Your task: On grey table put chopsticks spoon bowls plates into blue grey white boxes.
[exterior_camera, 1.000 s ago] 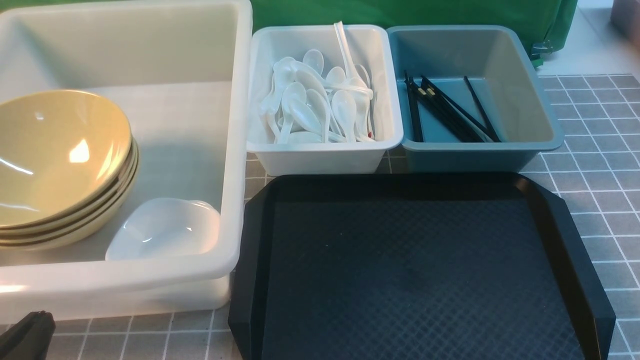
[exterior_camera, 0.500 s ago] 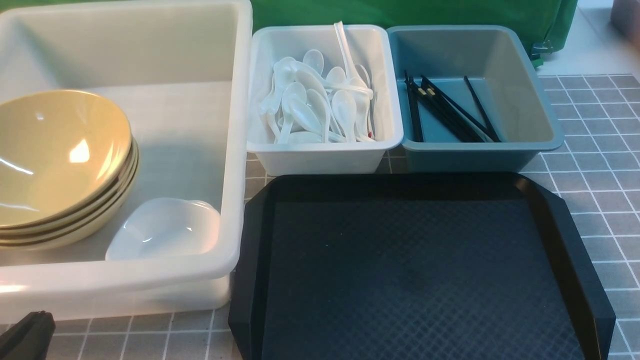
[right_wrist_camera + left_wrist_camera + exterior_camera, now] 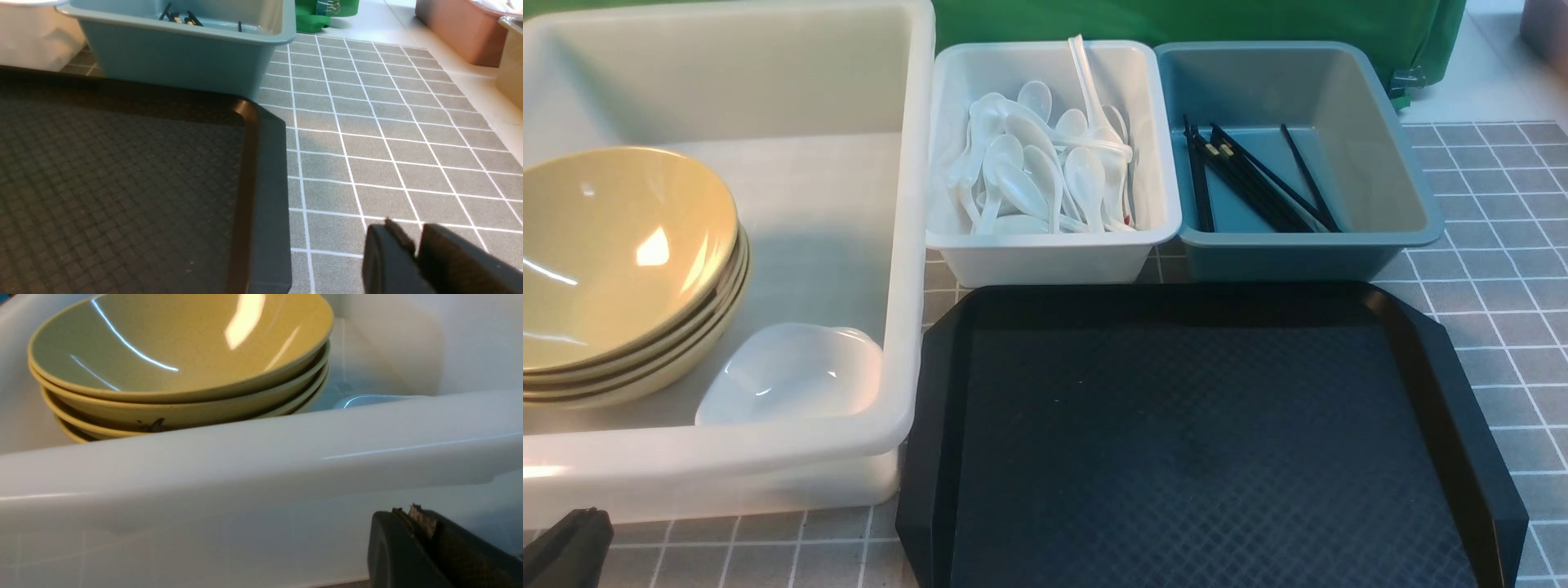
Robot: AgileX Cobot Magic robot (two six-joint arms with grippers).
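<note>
In the front view, the bowls [image 3: 621, 261] and a plate [image 3: 792, 376] are sitting in the large white tub [image 3: 907, 245], spoons [image 3: 1045, 171] in the small white bin [image 3: 1054, 257], chopsticks [image 3: 1250, 184] in the blue-grey bin [image 3: 1282, 257], and the black tray [image 3: 1201, 441] is lying bare, suggesting completion; in the left wrist view the left hand [image 3: 423, 531] is resting pressed together outside the tub; in the right wrist view the right hand [image 3: 412, 253] is hovering over the tabletop [image 3: 388, 134], slightly parted, pinching nothing.

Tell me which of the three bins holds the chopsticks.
The blue-grey bin, rightmost of the three. The chopsticks lie inside; the small white bin beside it holds spoons, the large white tub bowls.

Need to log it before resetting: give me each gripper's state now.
Left gripper: shut, holding nothing.
Right gripper: nearly closed with a narrow gap, holding nothing.
</note>
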